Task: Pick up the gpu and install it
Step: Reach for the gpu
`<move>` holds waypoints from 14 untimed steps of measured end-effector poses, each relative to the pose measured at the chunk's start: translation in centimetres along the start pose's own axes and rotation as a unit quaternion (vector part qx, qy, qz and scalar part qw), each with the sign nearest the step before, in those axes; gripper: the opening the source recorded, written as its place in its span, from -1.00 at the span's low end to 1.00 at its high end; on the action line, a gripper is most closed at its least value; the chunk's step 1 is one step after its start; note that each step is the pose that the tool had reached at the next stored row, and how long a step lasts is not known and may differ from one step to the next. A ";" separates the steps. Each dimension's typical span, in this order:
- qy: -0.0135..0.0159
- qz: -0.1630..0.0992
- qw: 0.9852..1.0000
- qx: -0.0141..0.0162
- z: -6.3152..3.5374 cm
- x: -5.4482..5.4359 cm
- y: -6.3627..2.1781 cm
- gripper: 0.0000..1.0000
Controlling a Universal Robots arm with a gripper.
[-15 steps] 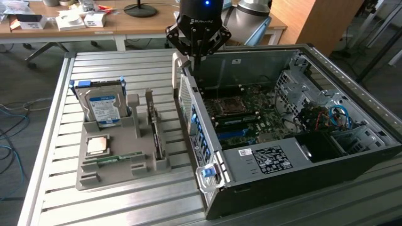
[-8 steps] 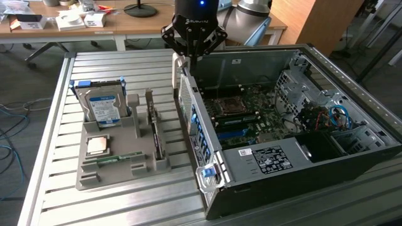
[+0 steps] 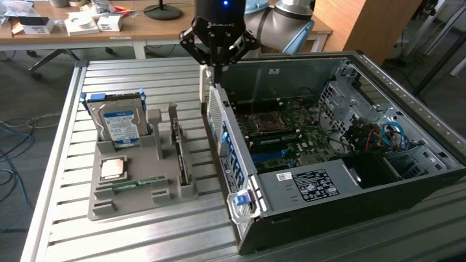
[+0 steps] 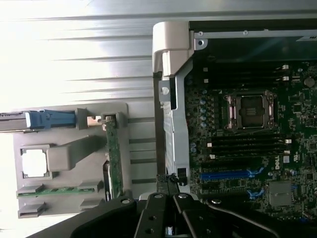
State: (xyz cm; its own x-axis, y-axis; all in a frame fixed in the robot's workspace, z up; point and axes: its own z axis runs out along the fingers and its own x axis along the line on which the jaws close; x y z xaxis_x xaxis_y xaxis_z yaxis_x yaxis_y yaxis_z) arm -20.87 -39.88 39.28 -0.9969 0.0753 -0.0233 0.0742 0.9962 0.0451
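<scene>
The gpu is a thin green card standing on edge in a slot of the grey tray, to the exterior view's left of the open computer case. In the wrist view the gpu shows edge-on in the tray. My gripper hangs shut above the far end of the case's rear wall, with nothing in it, well apart from the gpu. The wrist view has my gripper over that wall. The motherboard lies exposed, with a blue slot.
The tray also holds a hard drive with a blue-white label, a processor chip and a narrow green memory stick. All of it sits on a slatted metal table. A wooden desk with clutter stands behind.
</scene>
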 end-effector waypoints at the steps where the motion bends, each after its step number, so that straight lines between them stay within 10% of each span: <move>1: 0.000 0.000 1.000 0.000 0.00 0.2 -0.01 -0.79; 14: 0.000 0.000 1.000 0.000 -0.05 2.5 -0.19 -0.79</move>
State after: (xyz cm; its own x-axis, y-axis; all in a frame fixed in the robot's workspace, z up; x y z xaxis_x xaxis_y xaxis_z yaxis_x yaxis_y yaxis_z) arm -23.41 -39.88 39.27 -0.9968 0.0760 -0.0233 0.0749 0.9962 0.0451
